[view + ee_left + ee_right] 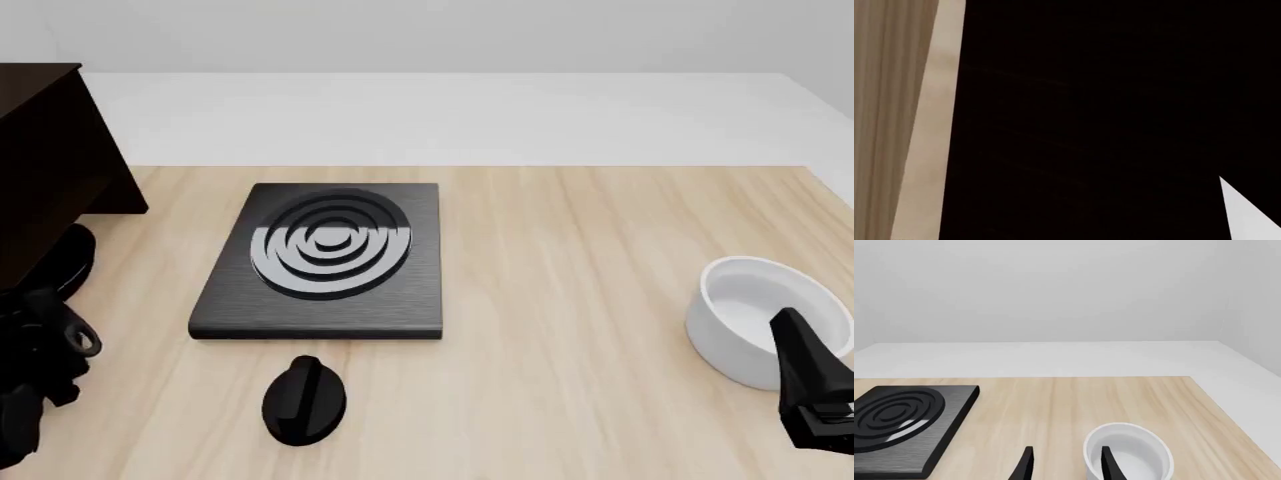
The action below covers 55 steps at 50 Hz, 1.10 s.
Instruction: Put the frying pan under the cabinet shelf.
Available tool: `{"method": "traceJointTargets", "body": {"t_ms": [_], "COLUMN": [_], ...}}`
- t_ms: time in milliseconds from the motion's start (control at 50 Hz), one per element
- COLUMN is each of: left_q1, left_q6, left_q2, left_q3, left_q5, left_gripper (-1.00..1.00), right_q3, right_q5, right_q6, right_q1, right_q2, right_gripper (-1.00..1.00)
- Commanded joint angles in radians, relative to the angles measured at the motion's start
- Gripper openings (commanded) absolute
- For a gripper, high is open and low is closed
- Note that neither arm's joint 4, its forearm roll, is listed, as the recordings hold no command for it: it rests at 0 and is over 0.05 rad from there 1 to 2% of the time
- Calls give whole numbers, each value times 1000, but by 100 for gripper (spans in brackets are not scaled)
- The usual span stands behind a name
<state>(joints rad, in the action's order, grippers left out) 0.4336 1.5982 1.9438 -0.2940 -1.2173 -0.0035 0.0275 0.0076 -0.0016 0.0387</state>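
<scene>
We see the cabinet shelf [54,170] at the surface's [574,300] far left; the frying pan's [60,262] dark edge seems tucked beneath it. Right pincer [1064,465] spread, empty, by the white bowl [747,320]; left pincer's state we cannot tell.

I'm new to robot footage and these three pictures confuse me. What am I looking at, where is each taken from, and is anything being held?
These are simulator renders of two robot arms at a wooden table. The front view looks down from behind the arms. It shows a black stove plate, a black knob, a white bowl and a dark cabinet at the far left.

The other two pictures come from cameras on each arm's wrist. The right one looks past the right tool, whose fingers are apart and empty, toward the bowl and stove plate. The left one is almost filled by a dark surface, so I cannot tell what the left tool is doing. In the front view the left arm is a dark shape by the cabinet.

I cannot make out a frying pan for certain.
</scene>
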Motion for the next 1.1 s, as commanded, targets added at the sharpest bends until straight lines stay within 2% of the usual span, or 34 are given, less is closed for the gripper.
{"method": "traceJointTargets", "body": {"t_ms": [20,220,580,780,860,980,1100], "left_q1": [5,-22,-112,-142,-156,-167,-193], "left_q6": [-103,-120,-81,-82,-88,-122,-119], "left_q2": [326,217,108,-56,-154,-373,-488], "left_q3": [-337,-244,-64,52,96,161,193], "left_q5": [252,247,172,201,246,387,468], "left_gripper": [100,100,100,100,100,100,100], "right_q3": [0,0,0,0,0,0,0], "right_q5": [0,0,0,0,0,0,0], "right_q6": [0,0,0,0,0,0,0], "right_q1": [0,0,0,0,0,0,0], "right_q2": [0,1,0,0,0,0,0], "right_gripper": [100,100,100,100,100,100,100]}}
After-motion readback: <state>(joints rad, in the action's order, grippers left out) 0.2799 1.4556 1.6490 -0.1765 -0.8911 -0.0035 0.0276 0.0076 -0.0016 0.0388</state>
